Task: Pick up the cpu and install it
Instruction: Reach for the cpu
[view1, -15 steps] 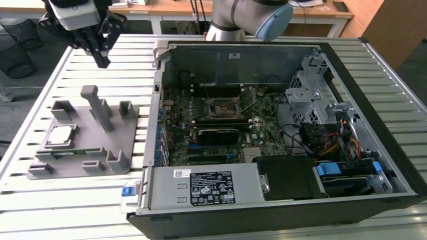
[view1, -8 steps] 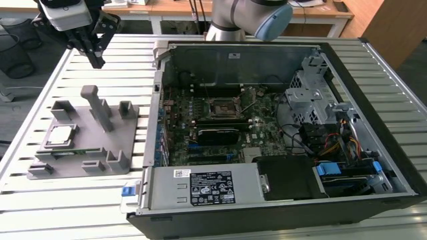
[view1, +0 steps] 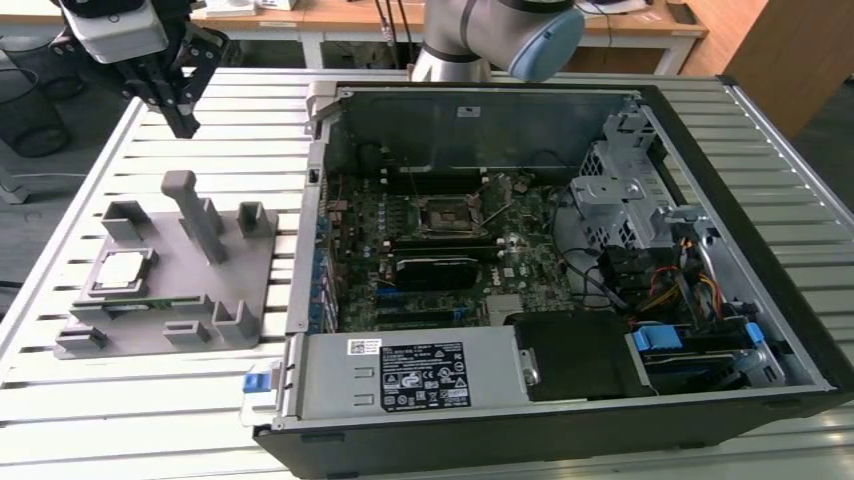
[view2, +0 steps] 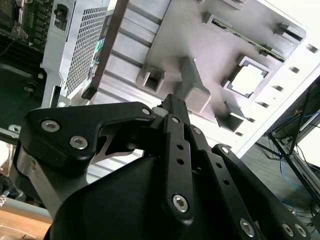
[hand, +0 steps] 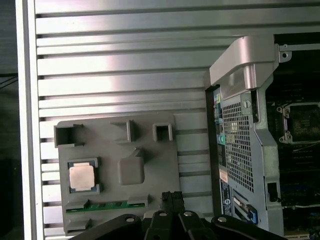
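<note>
Got the gripper (view2: 174, 102) at the back left, pinched closed on nothing, hanging near the gray fixture tray (hand: 161, 167). Spotted the cpu (hand: 81, 176) lying flat in a pocket there. Probably best to open wide, centre squarely, grab opposite edges.

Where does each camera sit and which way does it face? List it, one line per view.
Exterior view: off the arm, looking down on the table, the open computer case and the grey fixture; the arm and gripper show.
First wrist view: on the wrist, looking straight down at the fixture; gripper in the foreground.
Second wrist view: on the wrist, looking slantwise along the gripper.
Shared: all show the cpu in the fixture.
</note>
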